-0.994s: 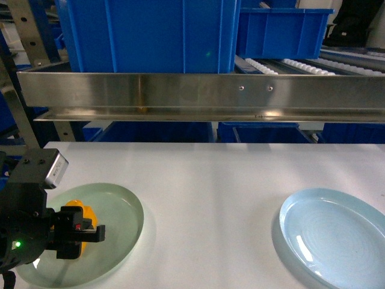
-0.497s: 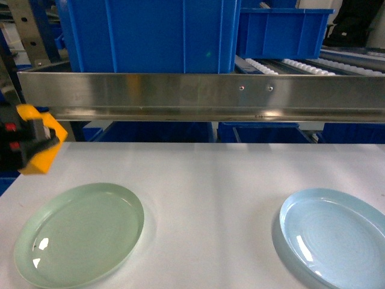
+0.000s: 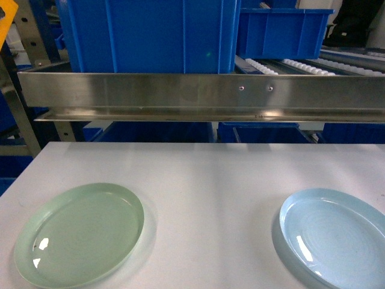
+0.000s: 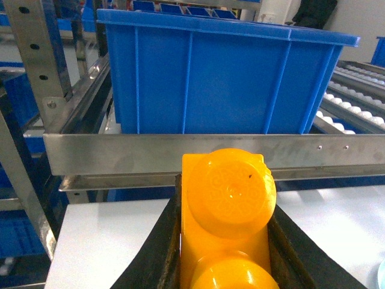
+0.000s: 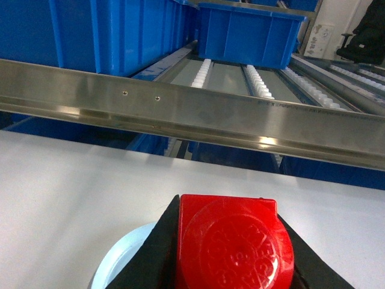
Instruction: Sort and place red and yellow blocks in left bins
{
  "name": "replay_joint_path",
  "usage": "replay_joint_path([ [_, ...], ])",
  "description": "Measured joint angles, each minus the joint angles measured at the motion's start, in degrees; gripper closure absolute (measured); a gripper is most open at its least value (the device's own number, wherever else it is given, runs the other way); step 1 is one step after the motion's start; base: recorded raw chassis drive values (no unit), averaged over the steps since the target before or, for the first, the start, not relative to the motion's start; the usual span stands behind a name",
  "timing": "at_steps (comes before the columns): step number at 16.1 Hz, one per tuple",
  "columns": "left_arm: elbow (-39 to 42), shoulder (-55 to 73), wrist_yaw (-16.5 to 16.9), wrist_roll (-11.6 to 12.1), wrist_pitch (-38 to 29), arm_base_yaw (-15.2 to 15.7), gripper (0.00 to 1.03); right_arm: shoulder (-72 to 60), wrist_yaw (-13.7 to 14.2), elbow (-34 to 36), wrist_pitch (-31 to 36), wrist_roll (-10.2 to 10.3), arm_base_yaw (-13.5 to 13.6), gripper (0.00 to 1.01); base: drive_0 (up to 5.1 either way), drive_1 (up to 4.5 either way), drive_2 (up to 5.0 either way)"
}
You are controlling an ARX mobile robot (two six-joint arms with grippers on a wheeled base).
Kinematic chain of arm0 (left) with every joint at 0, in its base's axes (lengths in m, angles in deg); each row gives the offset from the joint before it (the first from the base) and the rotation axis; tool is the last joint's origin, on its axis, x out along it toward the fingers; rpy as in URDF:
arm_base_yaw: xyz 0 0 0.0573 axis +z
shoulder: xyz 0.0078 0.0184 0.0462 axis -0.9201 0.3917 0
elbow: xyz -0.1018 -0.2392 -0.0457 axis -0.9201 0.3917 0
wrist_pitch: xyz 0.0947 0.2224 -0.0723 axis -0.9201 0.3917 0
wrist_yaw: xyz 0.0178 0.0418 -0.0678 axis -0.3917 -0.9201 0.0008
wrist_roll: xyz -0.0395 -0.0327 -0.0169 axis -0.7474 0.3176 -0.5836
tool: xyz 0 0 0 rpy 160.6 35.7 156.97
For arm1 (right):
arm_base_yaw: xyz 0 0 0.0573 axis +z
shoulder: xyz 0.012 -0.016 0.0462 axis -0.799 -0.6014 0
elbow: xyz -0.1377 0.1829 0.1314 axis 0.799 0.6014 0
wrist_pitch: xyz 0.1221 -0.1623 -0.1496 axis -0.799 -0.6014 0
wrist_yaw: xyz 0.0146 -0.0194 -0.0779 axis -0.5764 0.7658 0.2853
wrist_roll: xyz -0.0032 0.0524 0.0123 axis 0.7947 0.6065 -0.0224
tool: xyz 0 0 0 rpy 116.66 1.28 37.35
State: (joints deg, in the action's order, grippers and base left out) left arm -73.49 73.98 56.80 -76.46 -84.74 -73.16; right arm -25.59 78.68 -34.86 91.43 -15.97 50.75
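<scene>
Your left gripper (image 4: 222, 253) is clamping the yellow brick (image 4: 225, 211) above the table (image 4: 102, 241), facing the large blue bin (image 4: 222, 78) beyond the steel rail (image 4: 150, 153). Your right gripper (image 5: 231, 259) is clamping the red cube (image 5: 231, 247) over the pale-blue plate (image 5: 117, 259).

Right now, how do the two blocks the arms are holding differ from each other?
The yellow block is a longer brick showing two round studs; the red block is a short cube showing one. The yellow block, in the left tool, faces the large blue bin over the steel rail; the red block, in the right tool, hangs above the pale-blue plate and white table. Both are glossy plastic, clamped between black fingers.
</scene>
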Motion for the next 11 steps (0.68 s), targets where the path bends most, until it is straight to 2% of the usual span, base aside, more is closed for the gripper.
replay_joint_path([
  [2, 0.66, 0.0, -0.98, 1.55, -2.21, -0.35, 0.76, 0.0, 0.0, 0.0, 0.02, 0.0, 0.0, 0.74, 0.0, 0.0, 0.0],
  [11, 0.66, -0.28, -1.44, 2.95, -2.43, -0.44, 0.76, 0.0, 0.0, 0.0, 0.02, 0.0, 0.0, 0.74, 0.0, 0.0, 0.0],
])
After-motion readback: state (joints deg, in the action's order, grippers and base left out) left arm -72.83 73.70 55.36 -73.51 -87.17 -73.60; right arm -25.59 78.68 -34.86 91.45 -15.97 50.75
